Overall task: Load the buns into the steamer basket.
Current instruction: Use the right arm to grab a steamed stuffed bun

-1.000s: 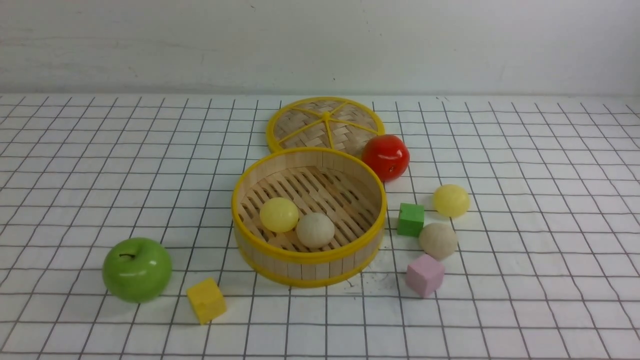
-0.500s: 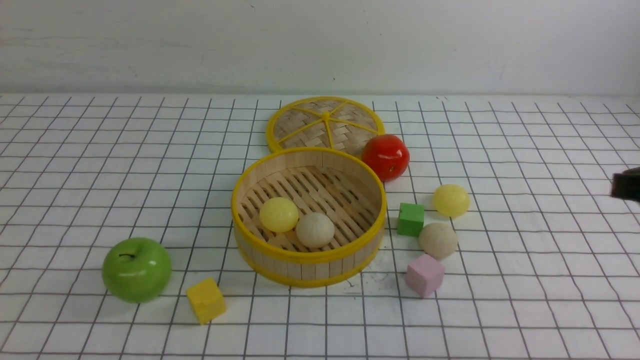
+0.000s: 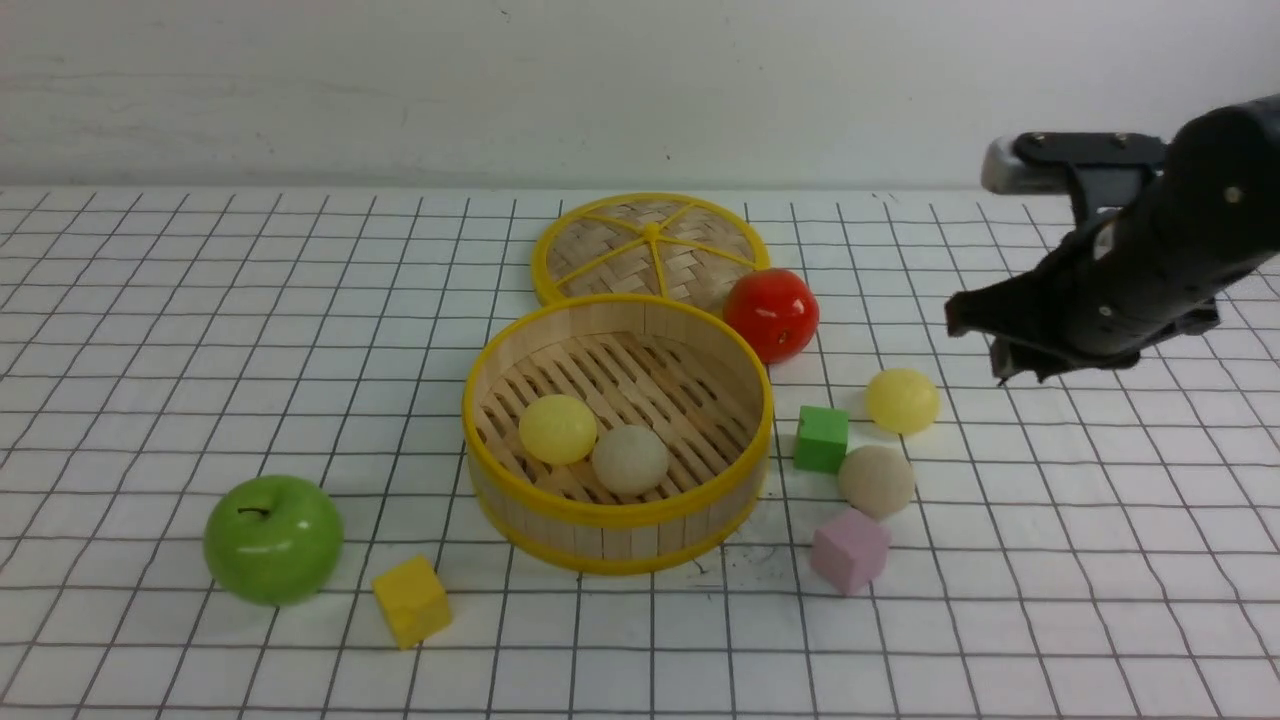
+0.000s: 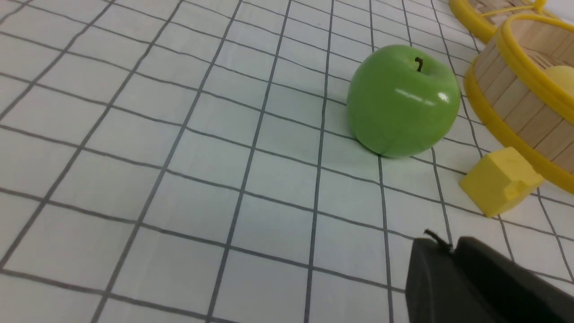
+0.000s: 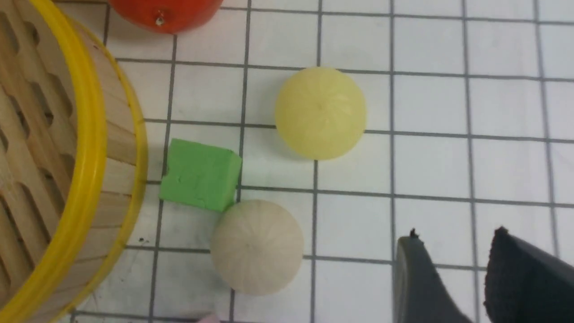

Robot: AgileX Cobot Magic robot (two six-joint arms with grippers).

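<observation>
Looking down the front camera, I've got the steamer basket (image 3: 620,520) sitting mid-counter (image 3: 200,300), with two buns on its slatted floor: the inner yellow bun (image 3: 557,428) touching the inner beige bun (image 3: 630,459). Two more lie out on the counter to the basket's right. The outer yellow bun (image 3: 902,400) is farther back, and the outer beige bun (image 3: 876,481) is nearer me, just beside the green cube (image 3: 821,438). A pink cube (image 3: 850,550) sits in front of that beige one.

My right arm hangs above the counter, right of the outer yellow bun, and the right fingers (image 3: 975,320) are clear of it. On the right wrist camera they show a narrow strip of bare grid between them, and nothing is held.

Of the left fingers (image 4: 448,278), only a dark edge shows on the left wrist camera, so I cannot tell whether they're apart or together. They're near the green apple (image 3: 273,538) and the yellow cube (image 3: 411,600).

The red apple (image 3: 771,313) sits just beside the basket's far-right rim, next to the woven lid (image 3: 650,245) behind it.
</observation>
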